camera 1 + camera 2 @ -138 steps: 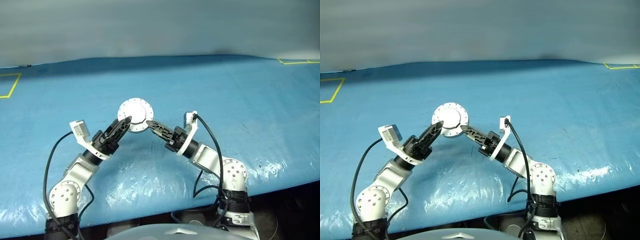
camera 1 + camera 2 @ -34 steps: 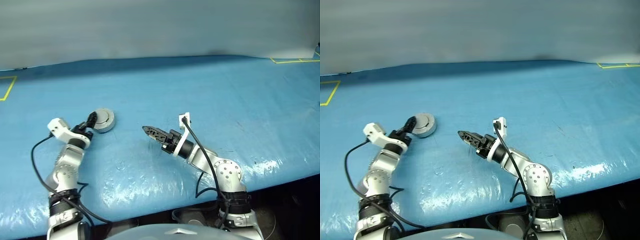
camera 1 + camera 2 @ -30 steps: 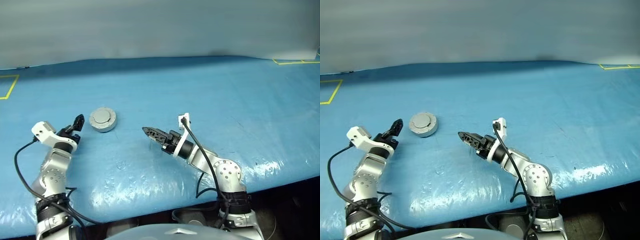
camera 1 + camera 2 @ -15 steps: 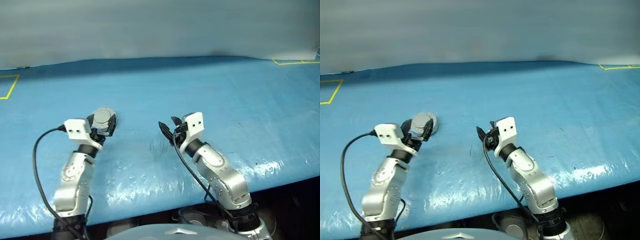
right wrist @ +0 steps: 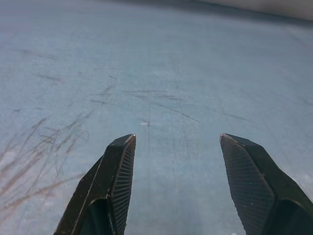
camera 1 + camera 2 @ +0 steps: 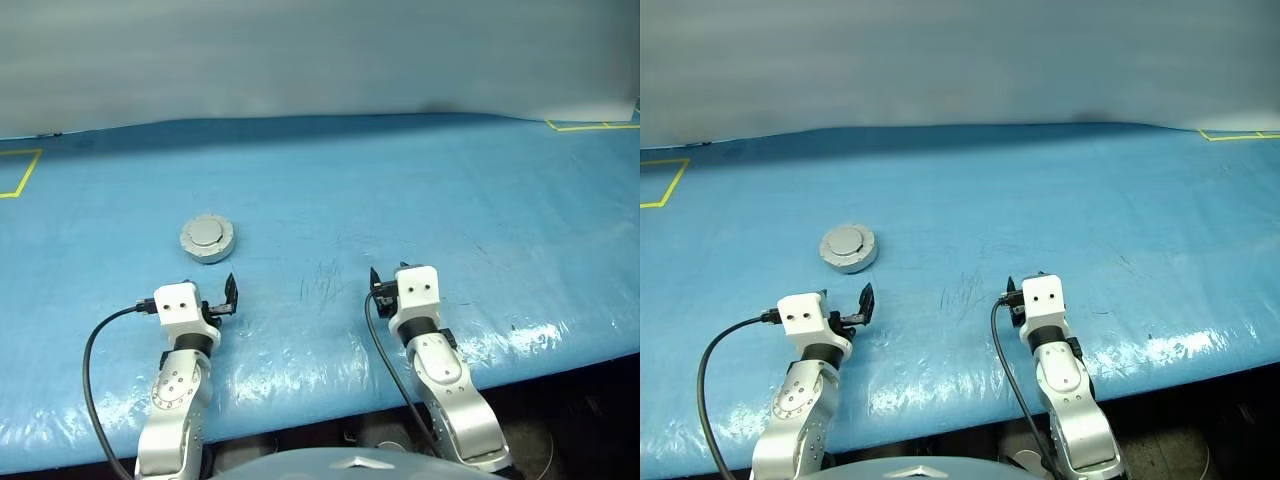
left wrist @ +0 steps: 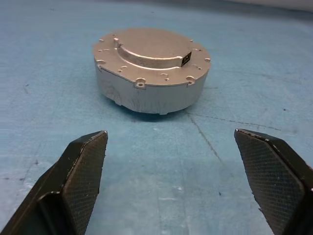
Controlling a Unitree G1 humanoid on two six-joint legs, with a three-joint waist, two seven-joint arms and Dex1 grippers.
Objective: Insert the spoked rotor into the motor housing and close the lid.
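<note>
Motor housing (image 6: 207, 239) sits alone on the blue table cover (image 6: 450, 200), lid (image 7: 149, 54) down on top, plain grey face up with its ring of small screw holes. A moment ago the left gripper (image 6: 227, 296) was right up against it, and seconds before that both grippers were working it together; now both arms have pulled back toward the table's near edge and the assembly stands free, well clear of either one. Left jaws spread wide with nothing between them, the housing straight ahead. Right gripper (image 5: 176, 186) hangs over bare, scuffed cover, jaws moderately apart and holding nothing. No spoked rotor lies loose on the cover; presumably it's inside, though the closed lid hides that. Reads to me like the job is done and the arms are going to rest.
</note>
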